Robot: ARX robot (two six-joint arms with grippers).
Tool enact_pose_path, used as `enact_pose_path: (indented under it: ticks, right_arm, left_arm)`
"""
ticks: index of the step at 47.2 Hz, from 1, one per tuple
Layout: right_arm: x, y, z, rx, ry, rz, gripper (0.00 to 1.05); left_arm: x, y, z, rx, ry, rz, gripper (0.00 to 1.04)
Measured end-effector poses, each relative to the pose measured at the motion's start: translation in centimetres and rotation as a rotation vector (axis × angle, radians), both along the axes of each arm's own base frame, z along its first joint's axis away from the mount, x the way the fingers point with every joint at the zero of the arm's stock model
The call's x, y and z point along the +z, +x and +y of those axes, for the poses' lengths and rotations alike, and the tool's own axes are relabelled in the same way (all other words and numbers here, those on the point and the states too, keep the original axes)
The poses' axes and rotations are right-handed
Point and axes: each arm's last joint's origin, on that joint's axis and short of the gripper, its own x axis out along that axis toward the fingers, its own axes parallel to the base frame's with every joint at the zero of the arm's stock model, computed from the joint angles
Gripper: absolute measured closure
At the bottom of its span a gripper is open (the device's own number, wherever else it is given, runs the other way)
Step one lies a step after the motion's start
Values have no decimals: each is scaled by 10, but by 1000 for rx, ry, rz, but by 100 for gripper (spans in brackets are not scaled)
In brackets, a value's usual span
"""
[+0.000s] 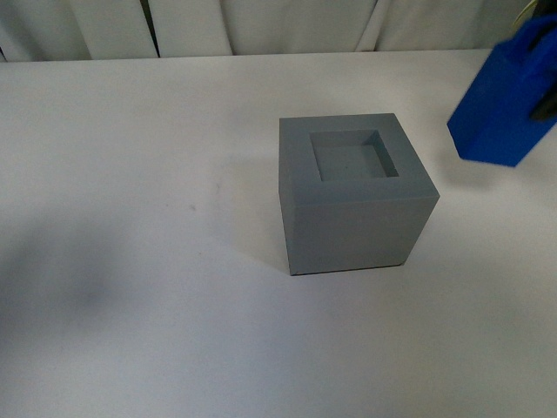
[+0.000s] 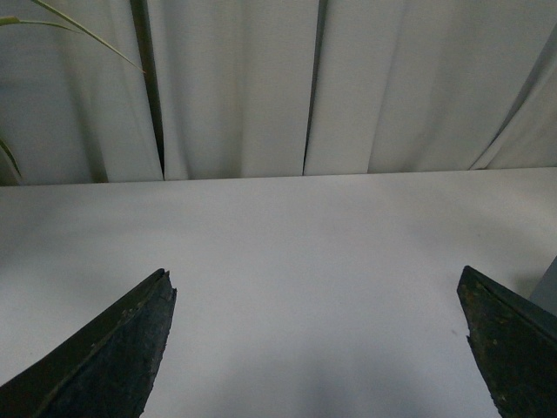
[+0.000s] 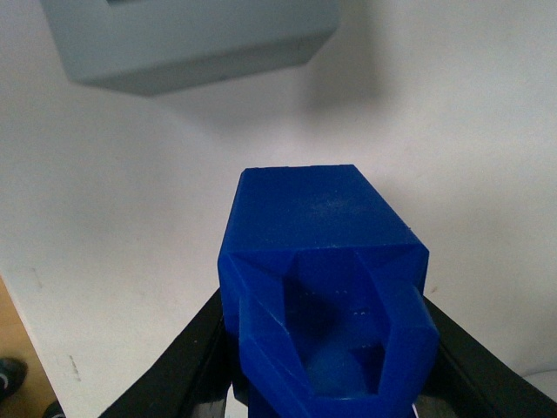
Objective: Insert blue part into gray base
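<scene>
The gray base (image 1: 355, 196) stands on the white table near the middle, its square pocket facing up and empty. The blue part (image 1: 505, 100) hangs tilted in the air at the right edge of the front view, to the right of the base and above the table. My right gripper (image 3: 326, 357) is shut on the blue part (image 3: 318, 261), its dark fingers on both sides of the handle end; the base (image 3: 187, 39) lies ahead of it. My left gripper (image 2: 318, 287) is open and empty over bare table, with only a sliver of the base (image 2: 548, 287) at the edge.
White table (image 1: 130, 218) all around the base. White curtains (image 1: 261, 26) hang behind the far edge. In the right wrist view the table's edge (image 3: 26, 296) and floor show nearby.
</scene>
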Motion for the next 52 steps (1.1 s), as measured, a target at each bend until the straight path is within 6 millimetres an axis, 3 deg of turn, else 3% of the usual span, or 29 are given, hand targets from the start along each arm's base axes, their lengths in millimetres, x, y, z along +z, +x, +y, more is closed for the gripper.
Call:
enact_pose_path:
  ticks: [4, 15, 24, 39, 52]
  right_arm:
    - [16, -4, 9, 23, 27, -17, 58]
    - [36, -10, 29, 77, 60, -23, 58]
    - [49, -18, 62, 163, 68, -50, 58]
    - [28, -18, 99, 247, 28, -3, 58]
    - [21, -13, 103, 252, -1, 12, 58]
  left_arm:
    - [0, 0, 0, 0, 0, 0, 6]
    - [0, 0, 0, 0, 0, 0, 6]
    - [0, 0, 0, 0, 0, 0, 6]
    - [0, 0, 0, 0, 0, 0, 6]
    - [0, 0, 0, 0, 0, 0, 6]
